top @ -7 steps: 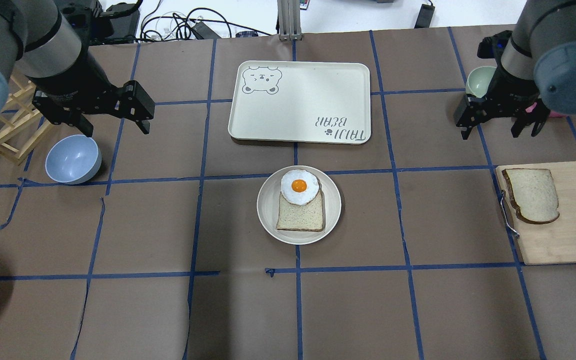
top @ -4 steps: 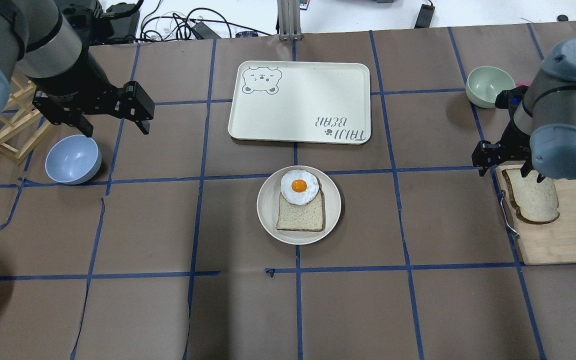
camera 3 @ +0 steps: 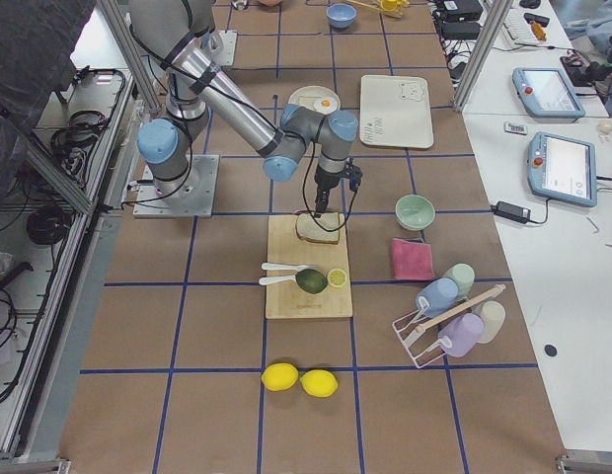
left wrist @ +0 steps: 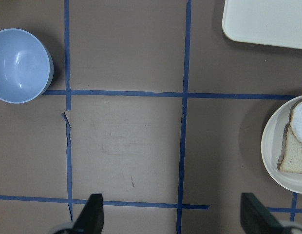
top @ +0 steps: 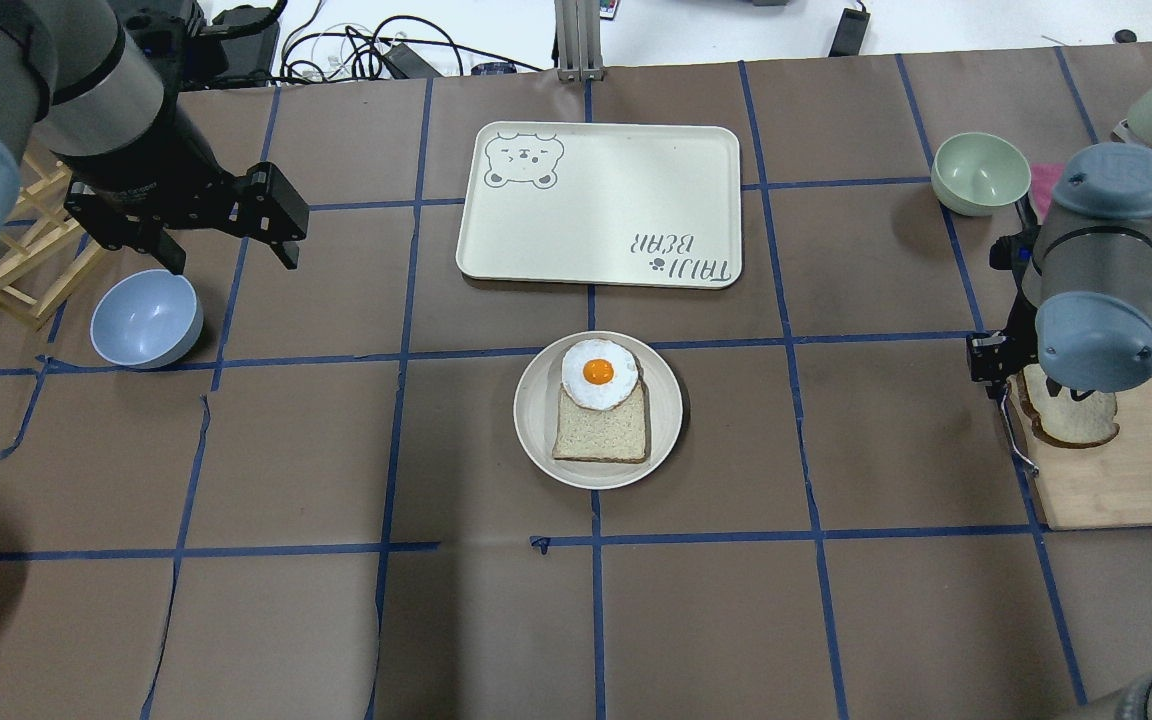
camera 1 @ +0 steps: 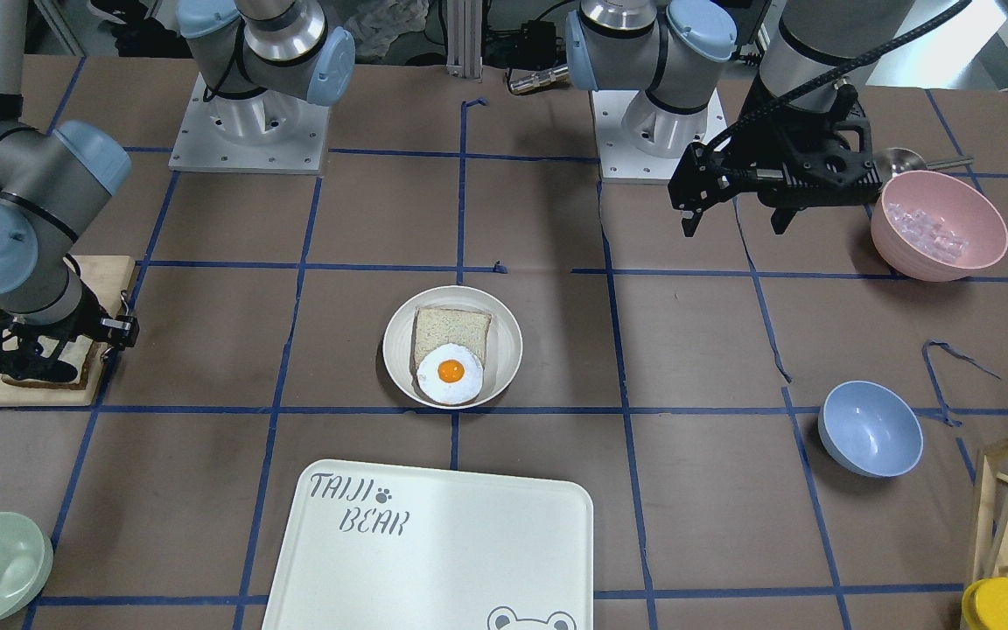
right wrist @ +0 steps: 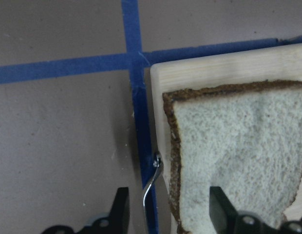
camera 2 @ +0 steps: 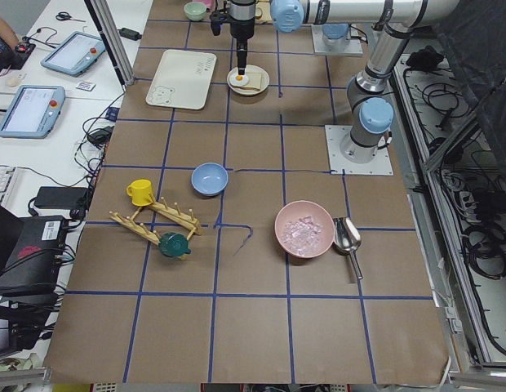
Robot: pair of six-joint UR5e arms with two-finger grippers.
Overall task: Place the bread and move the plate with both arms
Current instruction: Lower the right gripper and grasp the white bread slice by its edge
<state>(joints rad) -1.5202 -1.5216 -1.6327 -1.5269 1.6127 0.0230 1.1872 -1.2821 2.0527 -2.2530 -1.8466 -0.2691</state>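
The silver-grey right arm bent steeply down over the rectangular wooden cutting board. Its black two-finger right gripper pointed straight down, jaws wide apart and empty, straddling the dark crust edge of the speckled light-tan bread slice, which lay flat on that board. The left gripper hung wide open and empty near the pale blue bowl. The round cream-white plate sat mid-table. A second earlier the right gripper had been beside the pale green bowl; the left had not moved.
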